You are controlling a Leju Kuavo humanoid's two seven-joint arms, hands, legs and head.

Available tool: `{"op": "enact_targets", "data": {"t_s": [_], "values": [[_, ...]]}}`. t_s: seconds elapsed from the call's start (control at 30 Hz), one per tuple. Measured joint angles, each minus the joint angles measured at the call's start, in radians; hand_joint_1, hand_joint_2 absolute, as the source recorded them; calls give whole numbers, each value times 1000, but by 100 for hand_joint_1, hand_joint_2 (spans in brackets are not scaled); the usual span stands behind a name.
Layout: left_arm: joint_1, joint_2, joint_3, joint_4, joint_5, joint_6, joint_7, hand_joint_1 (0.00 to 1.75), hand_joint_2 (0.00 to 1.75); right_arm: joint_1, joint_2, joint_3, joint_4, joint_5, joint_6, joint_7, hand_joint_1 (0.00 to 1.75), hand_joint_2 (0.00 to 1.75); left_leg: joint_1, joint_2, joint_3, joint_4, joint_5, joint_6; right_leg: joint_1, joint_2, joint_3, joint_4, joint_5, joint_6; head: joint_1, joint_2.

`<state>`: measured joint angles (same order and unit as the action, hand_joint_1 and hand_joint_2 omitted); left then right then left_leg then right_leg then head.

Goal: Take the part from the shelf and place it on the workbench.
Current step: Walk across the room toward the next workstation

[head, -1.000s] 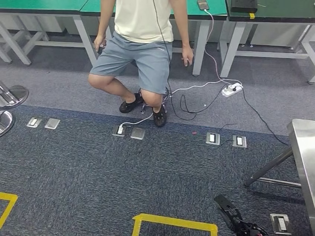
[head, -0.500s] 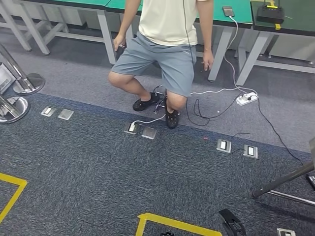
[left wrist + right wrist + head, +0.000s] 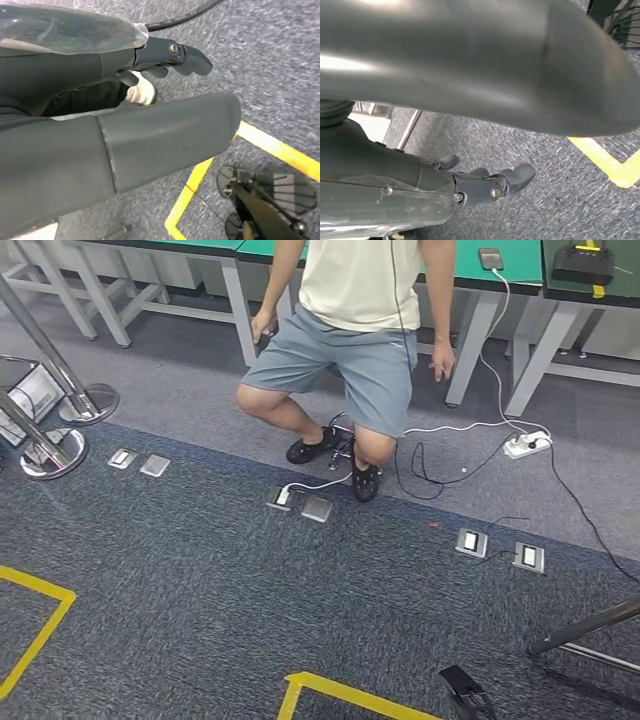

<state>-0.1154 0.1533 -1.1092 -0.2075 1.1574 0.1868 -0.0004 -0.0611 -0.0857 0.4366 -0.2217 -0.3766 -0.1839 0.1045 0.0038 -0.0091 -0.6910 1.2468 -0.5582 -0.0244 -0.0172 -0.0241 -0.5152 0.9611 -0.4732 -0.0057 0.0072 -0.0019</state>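
Both hands hang empty over the grey carpet (image 3: 189, 590) — left hand (image 3: 151, 100) and right hand (image 3: 478, 150), fingers loosely apart — while a person (image 3: 355, 350) sits by green tables (image 3: 521, 260).

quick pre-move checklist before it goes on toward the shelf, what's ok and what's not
1. Left hand free: ok, fingers extended, nothing in it.
2. Right hand free: ok, fingers extended, nothing in it.
3. Shelf and part in sight: not ok; the head view shows carpet, green tables and steel posts.
4. Path ahead: not ok; a person sits straight ahead.
5. Trip hazards: not ok; cables and a power strip lie beside the person, floor sockets nearer.
6. Yellow floor tape underfoot: ok, visible.
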Motion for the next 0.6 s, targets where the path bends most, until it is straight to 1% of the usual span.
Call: {"op": "enact_targets", "data": {"t_s": [0.03,0.07,0.1,0.13,0.17,0.2,0.23,0.27,0.3,0.33,0.37,0.4,0.43,0.47,0.5,0.53,0.57,0.6], "values": [[0,0,-1,0,0,0,-1,0,0,0,1,0,0,0,0,0,0,0,0,2,29,-57,32,3,0,-5,2,0,-1,1,-1,0],[0,2,-1,0,1,0,-4,0,0,-1,1,0,1,0,0,0,0,0,-1,11,70,-136,67,9,1,-10,3,0,-2,2,-1,0],[-1,4,-1,0,3,0,-9,0,0,-1,3,0,1,0,1,2,0,0,-4,20,108,-210,93,15,3,-15,5,1,-4,5,-1,0],[-3,6,-1,0,5,-1,-15,0,0,-2,4,0,1,0,2,4,0,0,-8,27,135,-264,110,22,5,-18,6,1,-5,8,-1,0],[-4,7,-1,0,7,-1,-20,0,0,-3,5,0,1,1,2,6,0,0,-12,32,148,-292,115,28,7,-21,7,0,-7,13,0,0],[-4,8,-1,0,10,-1,-23,0,0,-3,6,0,1,1,3,9,0,0,-15,29,148,-299,113,32,7,-25,8,-1,-8,18,1,0],[-4,8,-1,0,12,-1,-24,0,0,-4,7,0,1,1,3,10,0,0,-14,23,149,-302,115,37,8,-28,11,-4,-8,23,2,0],[-3,7,-1,0,14,-1,-22,0,0,-5,8,0,1,1,3,11,0,0,-12,18,152,-307,117,42,7,-26,13,-1,-12,28,3,0],[-2,6,-1,0,16,-1,-19,0,0,-5,9,0,1,1,3,11,0,0,-9,14,156,-314,120,47,6,-19,8,14,-25,33,5,0],[-2,5,-1,0,17,0,-13,0,0,-6,9,0,1,0,3,11,0,0,-6,11,160,-320,123,51,6,-8,-7,51,-50,37,8,0],[-2,2,-1,0,18,0,-5,0,0,-6,9,0,2,0,3,11,0,0,-5,8,162,-322,124,54,5,4,-33,110,-82,39,13,0],[-2,0,-1,0,19,1,3,0,0,-6,9,0,4,-1,3,10,0,0,-6,4,163,-323,124,56,5,13,-68,183,-117,41,18,0],[-2,-2,-1,0,21,3,11,0,0,-6,9,0,6,-1,3,10,0,0,-6,-1,163,-322,124,57,5,17,-100,249,-141,43,23,0],[-2,-5,-1,0,22,5,16,0,0,-4,9,0,7,-2,3,10,0,0,-7,-8,163,-321,123,58,5,18,-120,287,-147,45,26,0],[-1,-7,-1,0,23,7,19,0,0,-3,9,0,8,-2,3,11,0,0,-7,-15,164,-319,122,58,4,19,-122,284,-131,45,29,0],[-1,-8,-1,0,24,9,20,0,0,-2,8,0,8,-2,3,12,0,0,-7,-22,166,-317,120,57,4,21,-104,240,-98,44,32,0],[-1,-10,-1,0,24,10,19,0,0,-2,8,0,8,-2,3,14,0,0,-6,-30,168,-314,118,55,3,26,-72,168,-56,43,35,0],[-1,-12,-1,0,24,11,17,0,0,-2,8,0,9,-2,3,16,0,0,-8,-36,168,-309,114,51,2,35,-41,97,-25,41,39,0]]}}
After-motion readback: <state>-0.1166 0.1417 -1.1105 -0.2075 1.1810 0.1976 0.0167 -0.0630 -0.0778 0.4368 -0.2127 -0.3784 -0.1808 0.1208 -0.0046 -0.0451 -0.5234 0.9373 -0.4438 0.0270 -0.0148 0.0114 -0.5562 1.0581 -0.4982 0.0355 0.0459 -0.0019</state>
